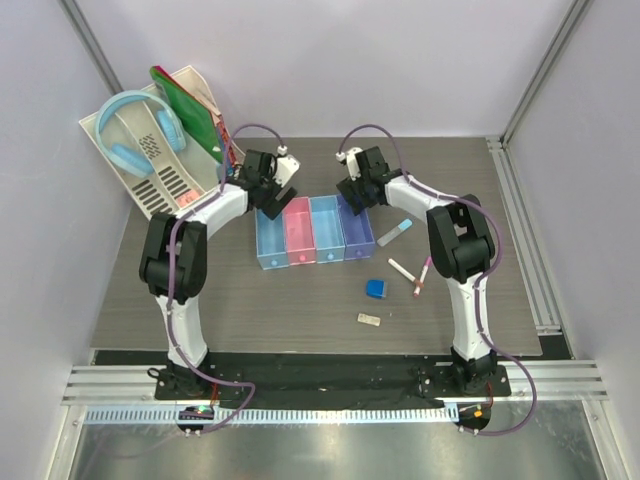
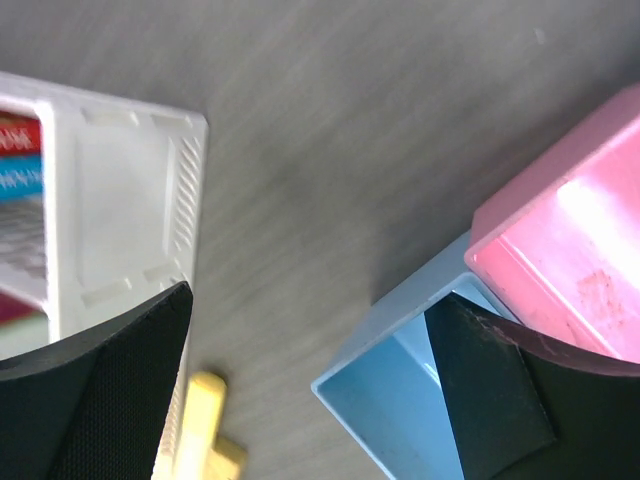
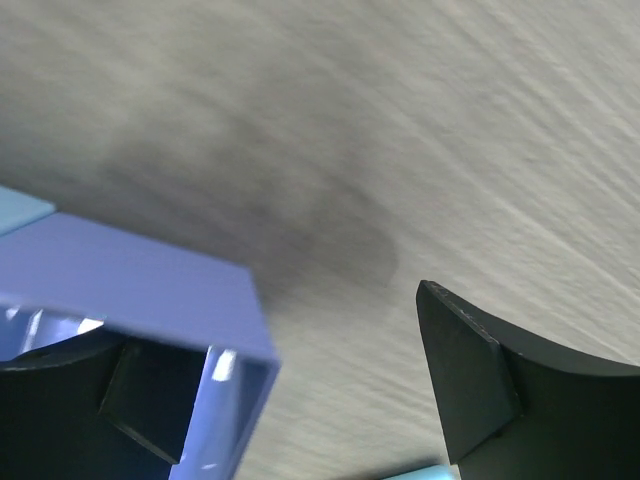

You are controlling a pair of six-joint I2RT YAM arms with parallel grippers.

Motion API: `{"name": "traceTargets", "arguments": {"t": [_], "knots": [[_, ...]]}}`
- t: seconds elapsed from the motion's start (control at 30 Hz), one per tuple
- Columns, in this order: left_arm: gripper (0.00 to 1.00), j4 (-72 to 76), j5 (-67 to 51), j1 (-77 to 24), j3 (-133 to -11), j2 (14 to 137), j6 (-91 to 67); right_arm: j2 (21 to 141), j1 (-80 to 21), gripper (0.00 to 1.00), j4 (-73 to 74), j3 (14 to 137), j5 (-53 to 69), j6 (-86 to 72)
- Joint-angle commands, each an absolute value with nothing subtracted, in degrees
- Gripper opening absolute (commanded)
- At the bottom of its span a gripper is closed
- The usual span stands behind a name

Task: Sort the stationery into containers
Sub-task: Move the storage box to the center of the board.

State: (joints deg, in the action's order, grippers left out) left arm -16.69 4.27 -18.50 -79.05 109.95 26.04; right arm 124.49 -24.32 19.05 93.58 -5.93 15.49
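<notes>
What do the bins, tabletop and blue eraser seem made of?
The bins look like thin moulded plastic, slightly translucent and glossy: the pink wall catches highlights in the left wrist view. The tabletop looks like matte grey laminate with streaked wood grain. The blue square eraser seems a matte solid block, probably rubber; too small to confirm.

Dark surface [image 1: 250,310]: white slotted rack [image 1: 165,187], four joined bins [image 1: 300,259], blue eraser [image 1: 375,289], tan flat piece [image 1: 370,319], light-blue-and-white tube [image 1: 394,232], two pink-capped pens [image 1: 401,269].

White arm links [image 1: 470,310], black joints [image 1: 163,257], purple cables [image 1: 256,128], black tool fingers [image 2: 100,400]
</notes>
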Motion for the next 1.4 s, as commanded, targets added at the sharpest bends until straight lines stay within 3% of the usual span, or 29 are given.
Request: {"name": "traceTargets", "arguments": {"t": [0.0, 0.73, 1.37], "knots": [[0.97, -17.31, 7.29, -19.33, -87.26, 115.48, 27.24, 126.03, -21.81, 0.87, 17.31, 97.91, -7.82, 15.12], [0.99, -22.15, 13.62, -21.27, -111.53, 132.10, 29.97, 131.57, -18.28, 0.87, 17.31, 108.37, -9.58, 17.49], [1.00, -25.74, 9.85, -22.06, -101.18, 113.92, 25.76, 114.44, -18.37, 0.89, 24.60, 105.47, -6.60, 14.59]]}}
